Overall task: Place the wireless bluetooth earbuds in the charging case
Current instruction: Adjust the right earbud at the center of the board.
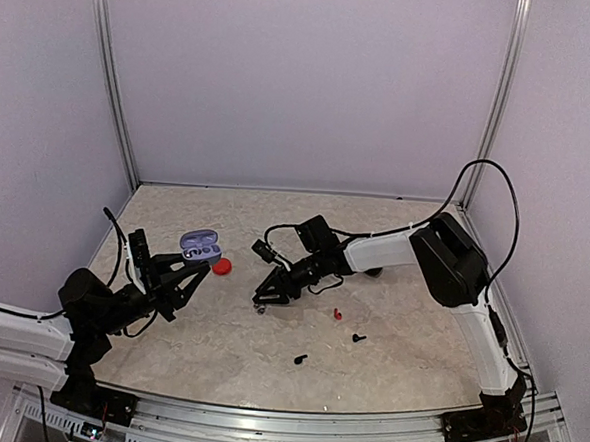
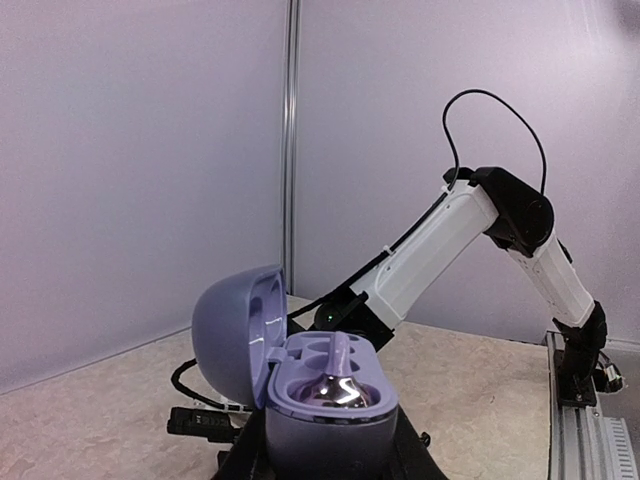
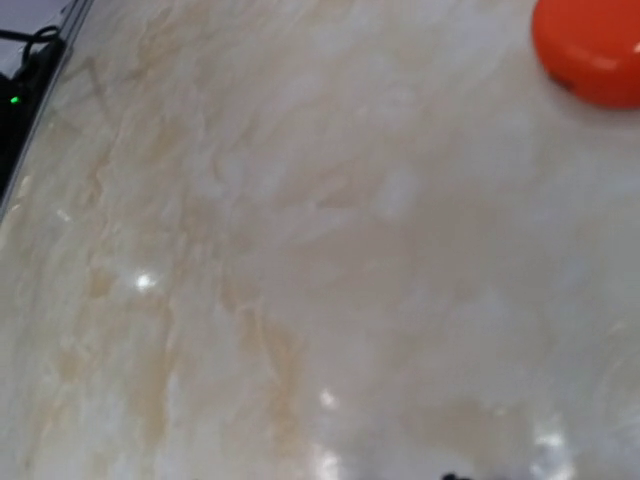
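My left gripper [image 1: 194, 265] is shut on an open lavender charging case [image 1: 199, 244], held off the table. In the left wrist view the case [image 2: 330, 425] has its lid up and one silvery grey earbud [image 2: 338, 384] sits in the near slot; the far slot looks empty. My right gripper [image 1: 266, 298] is low at the table, right of a closed red case [image 1: 221, 267]; I cannot tell how its jaws stand. A red earbud [image 1: 337, 313] and two black earbuds [image 1: 358, 337] [image 1: 300, 360] lie on the table. The right wrist view shows no fingers.
The right wrist view shows marbled tabletop [image 3: 300, 250] and the red case [image 3: 595, 50] at the top right. The right arm [image 2: 430, 245] stretches in to the right of the lavender case. Walls and metal posts enclose the table.
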You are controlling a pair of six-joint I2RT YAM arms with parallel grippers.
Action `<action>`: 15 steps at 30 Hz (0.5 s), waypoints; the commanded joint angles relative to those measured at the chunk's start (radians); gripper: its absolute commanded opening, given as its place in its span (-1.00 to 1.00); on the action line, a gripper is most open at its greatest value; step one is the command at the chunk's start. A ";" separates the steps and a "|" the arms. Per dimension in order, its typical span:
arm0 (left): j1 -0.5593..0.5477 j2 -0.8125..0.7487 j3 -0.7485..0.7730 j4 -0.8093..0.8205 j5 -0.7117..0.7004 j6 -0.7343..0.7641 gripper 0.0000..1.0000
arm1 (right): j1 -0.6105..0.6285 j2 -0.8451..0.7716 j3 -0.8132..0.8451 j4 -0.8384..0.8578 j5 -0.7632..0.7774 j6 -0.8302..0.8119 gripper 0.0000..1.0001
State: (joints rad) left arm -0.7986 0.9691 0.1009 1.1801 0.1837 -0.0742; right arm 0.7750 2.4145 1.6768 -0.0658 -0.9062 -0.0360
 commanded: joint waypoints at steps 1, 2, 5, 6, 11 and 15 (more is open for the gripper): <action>0.006 0.008 -0.001 0.031 0.007 0.007 -1.00 | 0.004 -0.009 -0.033 -0.003 -0.087 0.004 0.03; 0.006 0.009 -0.001 0.031 0.007 0.008 -1.00 | 0.003 -0.017 -0.052 0.000 -0.098 0.004 0.03; 0.006 0.011 -0.001 0.032 0.007 0.008 -1.00 | 0.008 -0.047 -0.126 0.020 -0.124 0.001 0.03; 0.006 0.011 0.000 0.033 0.005 0.010 -1.00 | 0.011 -0.058 -0.150 0.028 -0.124 0.000 0.02; 0.006 0.025 0.005 0.040 0.009 0.008 -1.00 | 0.024 -0.105 -0.230 0.058 -0.106 -0.002 0.03; 0.006 0.029 0.009 0.040 0.014 0.007 -1.00 | 0.040 -0.144 -0.273 0.064 -0.061 -0.010 0.03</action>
State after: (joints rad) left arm -0.7982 0.9936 0.1009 1.1820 0.1841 -0.0738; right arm 0.7902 2.3123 1.4548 0.0109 -1.0050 -0.0395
